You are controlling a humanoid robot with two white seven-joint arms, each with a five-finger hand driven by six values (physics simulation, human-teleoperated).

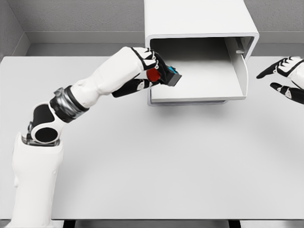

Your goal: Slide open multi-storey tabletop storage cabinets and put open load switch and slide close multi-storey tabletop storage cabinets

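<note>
At the far middle of the white table (142, 166), a white storage cabinet (197, 19) was seen with its drawer (199, 88) slid out toward the camera. The drawer's flat floor was exposed, and its raised side wall was seen at the right side. A soft shadow was cast by the drawer on the tabletop beneath it.

The left arm was seen reaching in from the lower left, bent at the elbow and stretched up toward the drawer's left edge. The load switch (170, 75), a small dark block with a red knob and a touch of blue on its upper face, was held in the left hand (149, 71). The fingers were clamped around it, with a black thumb pressed beneath and the other digits wrapped over its top. The switch was held tilted, just over the near left corner of the drawer floor; whether it was touching the floor could not be told.

The right hand (287, 78) was seen at the right edge of the view, well apart from the cabinet and raised above the table. Its black-tipped fingers (266, 72) were spread apart and pointed left toward the drawer's right side wall, and nothing was held in them.
</note>
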